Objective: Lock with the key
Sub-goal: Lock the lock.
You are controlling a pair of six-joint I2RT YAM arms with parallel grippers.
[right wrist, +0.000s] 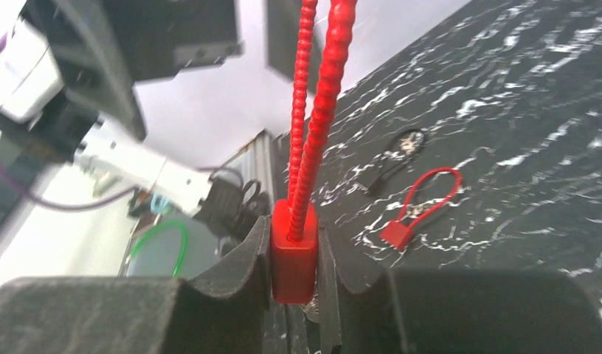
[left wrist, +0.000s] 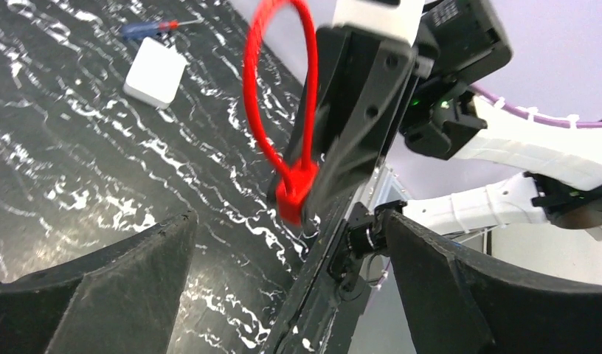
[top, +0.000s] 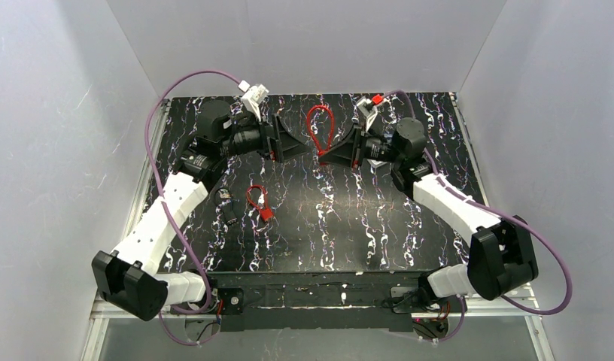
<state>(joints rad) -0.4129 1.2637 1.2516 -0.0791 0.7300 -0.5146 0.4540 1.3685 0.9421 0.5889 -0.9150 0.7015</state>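
My right gripper [top: 330, 154] is shut on the block of a red cable lock [right wrist: 293, 254]. It holds the lock above the back of the table with the beaded loop [top: 320, 128] standing up. A small silvery bit shows under the block; I cannot tell what it is. My left gripper [top: 293, 147] is open and empty, facing the lock from the left. In the left wrist view the lock's block [left wrist: 294, 193] hangs just beyond my spread fingers [left wrist: 136, 273]. A black cable lock lies on the table; it also shows in the right wrist view [right wrist: 401, 144].
A second red cable lock [top: 260, 201] lies on the black marbled table [top: 349, 226], also in the right wrist view [right wrist: 420, 206]. The black cable lock [top: 233, 219] lies near it. A white block [left wrist: 156, 72] and a blue-handled tool [left wrist: 154, 28] lie at the back.
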